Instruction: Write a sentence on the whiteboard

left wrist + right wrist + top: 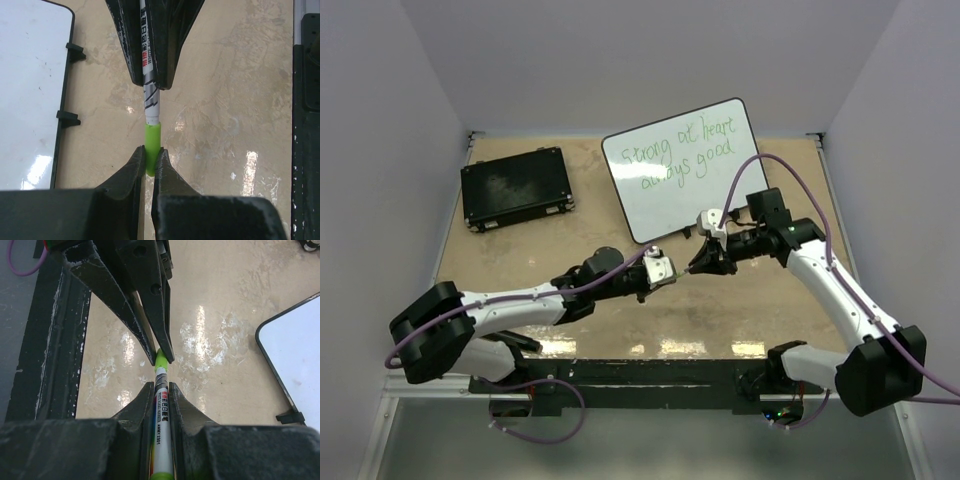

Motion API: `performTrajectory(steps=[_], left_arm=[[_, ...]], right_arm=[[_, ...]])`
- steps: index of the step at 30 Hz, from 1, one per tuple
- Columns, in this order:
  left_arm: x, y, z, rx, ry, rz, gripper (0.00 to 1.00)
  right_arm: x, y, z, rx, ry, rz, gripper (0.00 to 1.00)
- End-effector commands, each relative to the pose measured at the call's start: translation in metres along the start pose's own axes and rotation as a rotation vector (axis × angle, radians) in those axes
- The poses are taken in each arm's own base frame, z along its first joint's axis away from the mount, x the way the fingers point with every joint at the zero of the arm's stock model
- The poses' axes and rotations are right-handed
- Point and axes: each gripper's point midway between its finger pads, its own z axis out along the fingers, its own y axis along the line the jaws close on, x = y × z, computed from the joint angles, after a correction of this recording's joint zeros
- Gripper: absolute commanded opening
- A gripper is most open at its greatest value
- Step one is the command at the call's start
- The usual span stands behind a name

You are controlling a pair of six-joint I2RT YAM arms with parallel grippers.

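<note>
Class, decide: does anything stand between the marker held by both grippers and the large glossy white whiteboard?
Nothing visible does. The white, green-capped marker, clamped between the left gripper and right gripper, sits just short of the black-rimmed whiteboard; only bare tan tabletop lies between.

Table (520, 255) with a glossy, mottled beige top showing bright reflections toward its near edge. Two things lie flat on its far half: the whiteboard (670, 205), right of centre and turned askew to the table edges, bearing the sentence (678, 155) in green in two lines. The black case (515, 188) lies well apart to its left, near the left edge.
</note>
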Motion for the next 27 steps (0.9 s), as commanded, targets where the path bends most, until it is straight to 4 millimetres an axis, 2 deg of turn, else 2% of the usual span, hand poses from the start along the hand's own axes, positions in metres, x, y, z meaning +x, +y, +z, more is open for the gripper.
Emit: performTrajectory(steps=[1, 6, 9, 11, 17, 27], left_arm=[[-0.058, -0.002, 0.012, 0.062, -0.165, 0.02, 0.0], [-0.087, 0.007, 0.017, 0.033, -0.216, 0.034, 0.0], [-0.114, 0.014, 0.013, 0.003, -0.3, 0.05, 0.0], [-0.142, 0.018, 0.007, -0.008, -0.379, 0.067, 0.0], [-0.202, 0.025, -0.005, -0.017, -0.53, 0.1, 0.0], [-0.272, 0.03, -0.016, -0.018, -0.768, 0.1, 0.0]], right_arm=[[-0.002, -0.002, 0.005, -0.019, -0.008, 0.007, 0.0], [0.005, -0.001, 0.013, -0.054, 0.01, 0.045, 0.0], [0.008, -0.002, 0.017, -0.068, 0.016, 0.065, 0.0], [0.009, -0.003, 0.019, -0.073, 0.017, 0.073, 0.0], [0.012, -0.004, 0.024, -0.108, 0.018, 0.114, 0.0], [0.013, -0.005, 0.03, -0.153, 0.0, 0.157, 0.0]])
